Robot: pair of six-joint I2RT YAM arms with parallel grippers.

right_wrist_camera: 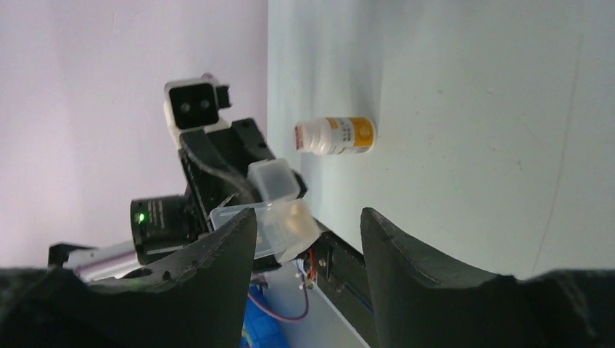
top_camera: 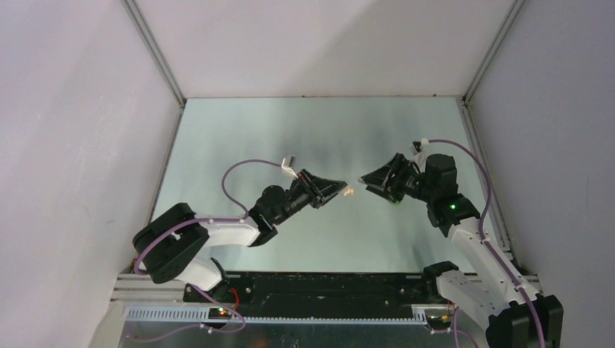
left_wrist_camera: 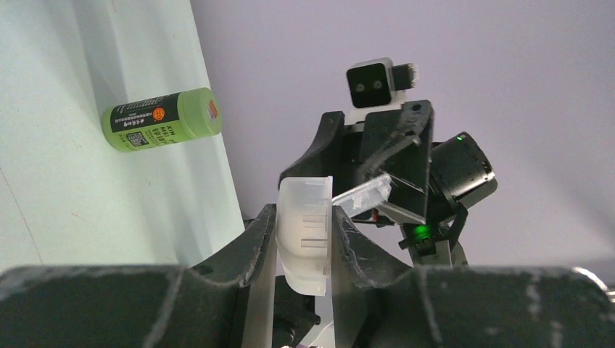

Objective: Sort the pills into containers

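We've got the left gripper [left_wrist_camera: 303, 221] clamped on the pill box [left_wrist_camera: 305, 203]; right gripper [right_wrist_camera: 308, 217] sits just beside that box, jaws apart.

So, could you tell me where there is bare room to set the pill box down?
The far table, up to the back wall, looks bare, as does the near strip by the black rail. The centre is crowded: the left pincer holds the pill box close to the right pincer.
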